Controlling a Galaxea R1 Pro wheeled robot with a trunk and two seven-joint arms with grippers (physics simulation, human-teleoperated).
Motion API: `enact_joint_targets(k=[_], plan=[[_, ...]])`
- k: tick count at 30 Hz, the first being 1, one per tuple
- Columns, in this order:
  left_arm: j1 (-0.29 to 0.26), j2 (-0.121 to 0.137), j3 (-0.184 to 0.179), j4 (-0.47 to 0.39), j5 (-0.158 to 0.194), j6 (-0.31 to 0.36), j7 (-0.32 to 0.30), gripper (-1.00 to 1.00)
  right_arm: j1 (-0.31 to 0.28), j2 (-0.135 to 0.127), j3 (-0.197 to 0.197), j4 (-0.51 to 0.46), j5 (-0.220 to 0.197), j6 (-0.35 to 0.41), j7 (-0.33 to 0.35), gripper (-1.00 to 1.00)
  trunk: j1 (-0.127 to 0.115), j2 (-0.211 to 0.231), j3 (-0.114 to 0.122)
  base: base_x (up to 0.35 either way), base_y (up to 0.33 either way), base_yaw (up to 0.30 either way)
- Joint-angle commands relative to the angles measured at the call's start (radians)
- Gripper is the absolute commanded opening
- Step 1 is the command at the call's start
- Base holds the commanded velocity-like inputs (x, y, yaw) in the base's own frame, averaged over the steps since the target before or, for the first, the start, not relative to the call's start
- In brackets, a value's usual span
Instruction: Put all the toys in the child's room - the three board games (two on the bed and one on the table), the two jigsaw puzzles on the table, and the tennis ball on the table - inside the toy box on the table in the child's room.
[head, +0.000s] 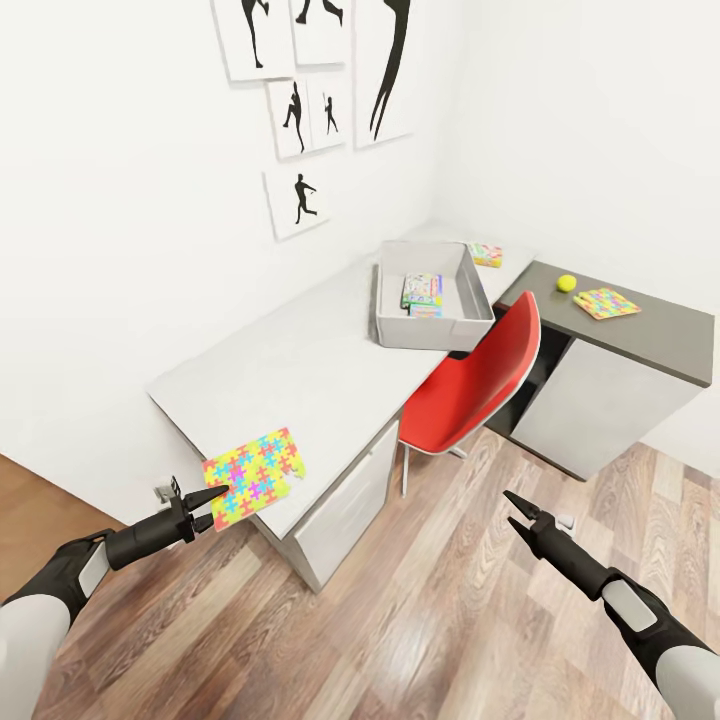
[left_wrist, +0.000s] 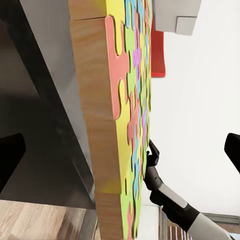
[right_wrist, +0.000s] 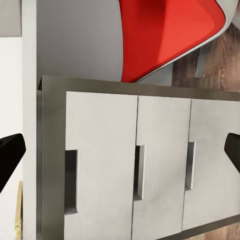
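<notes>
White-walled room, wood-plank floor, L-shaped surface (head: 300, 370).

Near puzzle (head: 253, 475) at surface's near corner, overhanging edge.

Left claw (head: 208, 497) open, tips right at puzzle's overhang, nothing gripped. Right claw (head: 517, 508) open, empty, over floor.

Risk: stiff board slides off corner if nudged.

Toy box (head: 432, 296) mid-surface, games (head: 422, 291) inside. Game (head: 486, 254) at far corner; ball (head: 567, 283), second puzzle (head: 606, 302) on lower wing.

Red chair (head: 478, 385) blocks approach to box.
</notes>
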Motion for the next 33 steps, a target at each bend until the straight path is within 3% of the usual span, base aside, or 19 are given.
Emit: enact_joint_targets(k=[1, 19, 20, 33], plan=[[-0.001, 0.0, 0.001, 0.0, -0.001, 0.011, -0.003, 1.0, -0.001, 0.0, -0.001, 0.001, -0.007, 0.008, 0.001, 1.0, 0.0, -0.001, -0.001, 0.001, -0.003, 0.0], [-0.001, 0.0, 0.001, 0.0, 0.0, 0.01, -0.003, 1.0, -0.001, 0.0, -0.001, 0.0, -0.006, 0.008, 0.001, 1.0, 0.0, -0.001, -0.001, 0.0, 0.0, 0.0], [-0.001, 0.0, 0.001, 0.0, 0.0, 0.01, -0.003, -1.0, -0.001, 0.0, -0.001, 0.0, -0.007, 0.009, 0.001, 1.0, 0.0, -0.001, -0.001, 0.0, 0.0, 0.0], [-0.001, 0.001, 0.001, 0.0, 0.001, 0.011, -0.008, -1.0, -0.001, 0.0, -0.001, 0.001, -0.007, 0.008, 0.001, 1.0, 0.0, -0.001, -0.001, 0.0, 0.0, 0.0]])
